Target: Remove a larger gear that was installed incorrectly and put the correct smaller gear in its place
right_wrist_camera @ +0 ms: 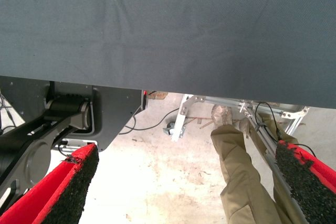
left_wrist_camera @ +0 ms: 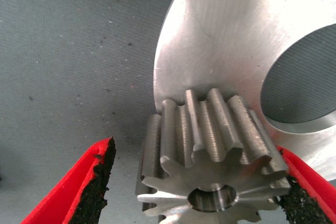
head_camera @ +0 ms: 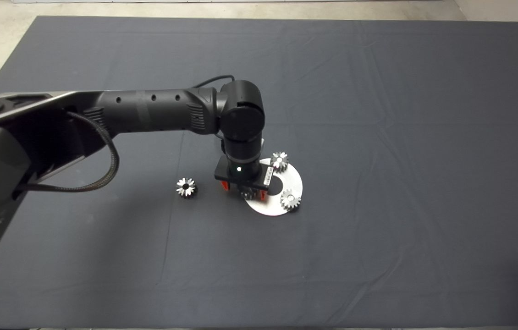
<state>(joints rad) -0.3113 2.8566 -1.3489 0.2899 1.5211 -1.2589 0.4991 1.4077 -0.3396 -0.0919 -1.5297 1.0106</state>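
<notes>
A round steel plate (head_camera: 286, 183) lies on the dark mat and carries two steel gears (head_camera: 279, 160) (head_camera: 290, 199). My left gripper (head_camera: 244, 192) hangs straight down over the plate's left rim. In the left wrist view its fingers (left_wrist_camera: 100, 177) stand open around a third steel gear (left_wrist_camera: 210, 145) seated on the plate (left_wrist_camera: 236, 40). One pad touches the teeth; the other stands clear. A loose steel gear (head_camera: 186, 187) lies flat on the mat left of the plate. I cannot tell which gear is the wider one. My right gripper (right_wrist_camera: 186, 153) is open, parked out of the head view.
The left arm (head_camera: 149, 112) reaches in across the mat's left half. The right wrist view shows the mat's edge (right_wrist_camera: 168, 77), the floor, the robot's base and a person's leg (right_wrist_camera: 236, 166).
</notes>
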